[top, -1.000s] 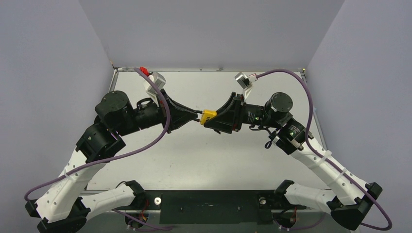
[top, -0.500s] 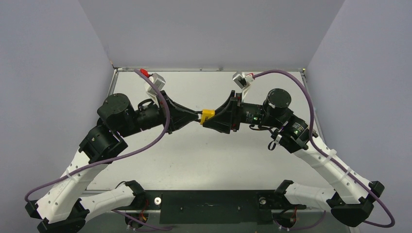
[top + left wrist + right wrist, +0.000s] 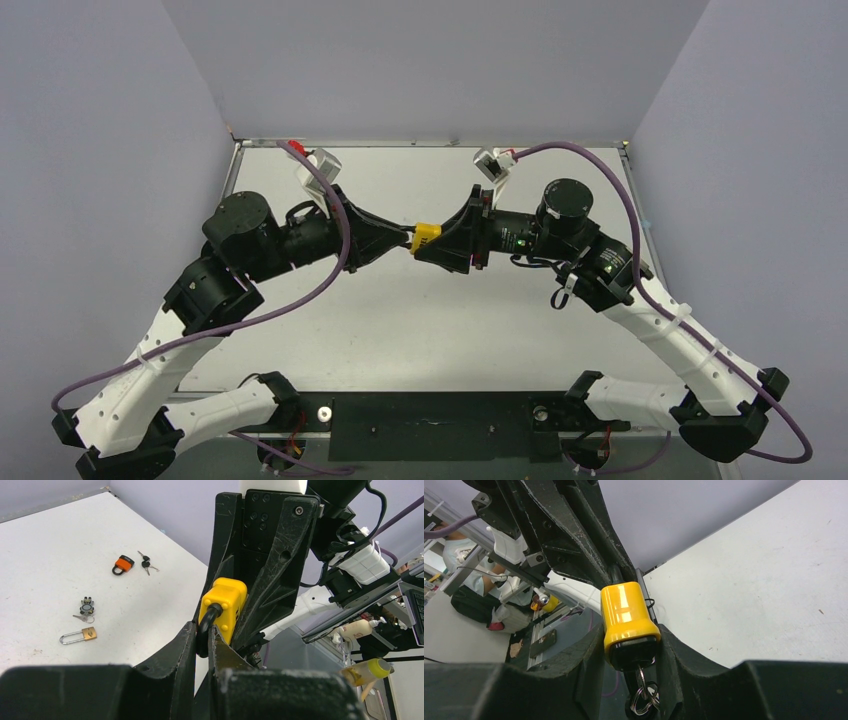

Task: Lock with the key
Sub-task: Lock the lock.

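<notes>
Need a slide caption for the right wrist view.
Right gripper clamps the yellow padlock, key hanging from its keyhole, while the left gripper pinches the shackle.

A white worktop, faintly scuffed, forms the base of a three-sided enclosure. The back wall, the left wall and the right wall are all plain pale lavender-grey. A thin metal rim runs where the worktop meets the back wall, and a black mounting plate lies along the near edge. The light is soft and even, with only faint shadows. Beyond the open near side, a wrist view shows a cluttered bench with a yellow-capped bottle.
</notes>
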### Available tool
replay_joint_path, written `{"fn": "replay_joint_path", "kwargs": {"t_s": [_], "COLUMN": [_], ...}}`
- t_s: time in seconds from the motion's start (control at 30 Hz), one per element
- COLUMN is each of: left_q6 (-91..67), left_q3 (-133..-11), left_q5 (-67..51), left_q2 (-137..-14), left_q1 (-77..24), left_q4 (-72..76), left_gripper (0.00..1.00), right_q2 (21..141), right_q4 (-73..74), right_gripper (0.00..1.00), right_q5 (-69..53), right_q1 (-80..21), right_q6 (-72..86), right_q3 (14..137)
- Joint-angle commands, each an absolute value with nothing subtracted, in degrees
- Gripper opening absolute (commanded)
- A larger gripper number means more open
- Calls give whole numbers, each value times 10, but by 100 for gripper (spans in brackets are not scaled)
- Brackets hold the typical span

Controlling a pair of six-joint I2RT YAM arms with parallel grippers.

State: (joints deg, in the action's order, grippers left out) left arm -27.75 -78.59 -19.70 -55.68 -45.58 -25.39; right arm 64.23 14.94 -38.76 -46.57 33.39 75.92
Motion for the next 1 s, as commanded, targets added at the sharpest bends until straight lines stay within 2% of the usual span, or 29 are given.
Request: {"fn": "replay_joint_path", "kwargs": {"t_s": [0.0, 0.23, 0.4, 0.43, 0.47, 0.5, 0.53, 0.67, 0.87, 0.97], "left_q6": [-322, -314, -300, -299, -297, -297, -299, -317, -318, -317], "left_q3": [-783, -782, -807, -811, -818, -820, -822, -826, -833, -839], "left_q5": [-326, -298, -223, -211, -191, -182, -170, -172, -192, -198], "left_q2": [-635, -643, -633, -631, -629, -625, -622, -607, -600, -598], "left_q1": [-528, -564, -554, -550, -541, -534, -519, -451, -392, -385], "left_q4": [-251, -269, -305, -308, -312, -313, -312, -306, -302, -294], "left_gripper": [0, 0, 0, 0, 0, 0, 0, 0, 0, 0], "right_q2": [693, 708, 705, 702, 694, 690, 679, 640, 589, 574], "right_q4": [-2, -2, 21, 20, 20, 19, 19, 9, -108, -179], "right_gripper": [0, 0, 0, 3, 13, 19, 31, 55, 77, 78], "right_q5": [-369, -386, -388, -388, -386, -384, -378, -389, -460, -486], "right_q1": [-506, -482, -477, -477, -477, -476, -473, -438, -340, -295], "right_q6": [317, 312, 297, 294, 291, 285, 282, 278, 369, 413], "right_q3": [792, 820, 828, 825, 818, 814, 804, 762, 679, 634]}}
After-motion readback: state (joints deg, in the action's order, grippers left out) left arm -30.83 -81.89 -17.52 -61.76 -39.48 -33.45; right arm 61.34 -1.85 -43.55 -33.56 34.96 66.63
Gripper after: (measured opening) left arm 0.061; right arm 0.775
